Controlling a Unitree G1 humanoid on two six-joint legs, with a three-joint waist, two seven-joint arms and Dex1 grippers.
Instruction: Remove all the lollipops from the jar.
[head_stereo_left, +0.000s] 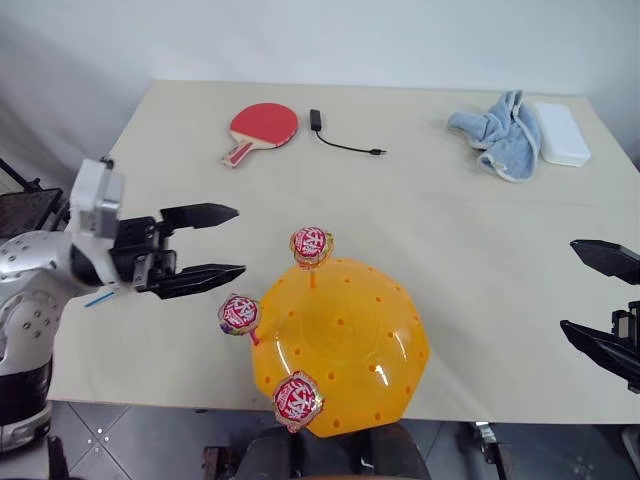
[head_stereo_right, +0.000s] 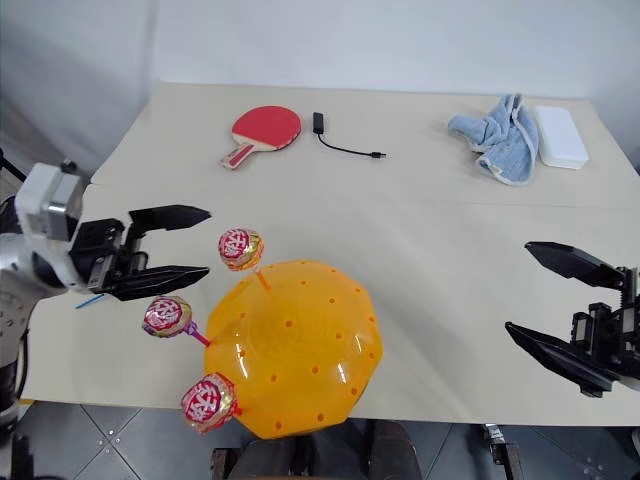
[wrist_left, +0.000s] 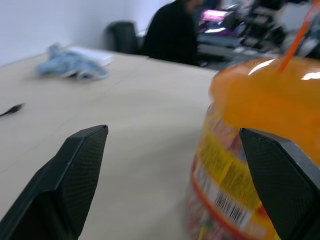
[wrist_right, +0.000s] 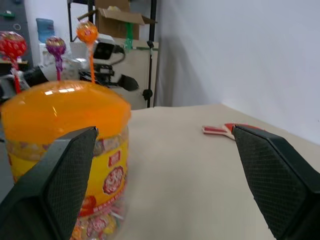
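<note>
1. Three lollipops (head_stereo_left: 311, 245) stand with their sticks in the lid holes of the jar (head_stereo_left: 345, 345), which sits at the near table (head_stereo_left: 450, 230) edge.
2. One blue stick (head_stereo_left: 98, 299) lies on the table by the left gripper (head_stereo_left: 212, 246); likely the fourth lollipop, already out.
3. Left gripper: jaws wide open, empty, level, pointing at the jar, close to the lollipops.
4. Right gripper (head_stereo_right: 545, 297): jaws open, empty, well apart from the jar.
5. Judged roughly a quarter done; three left.
</note>
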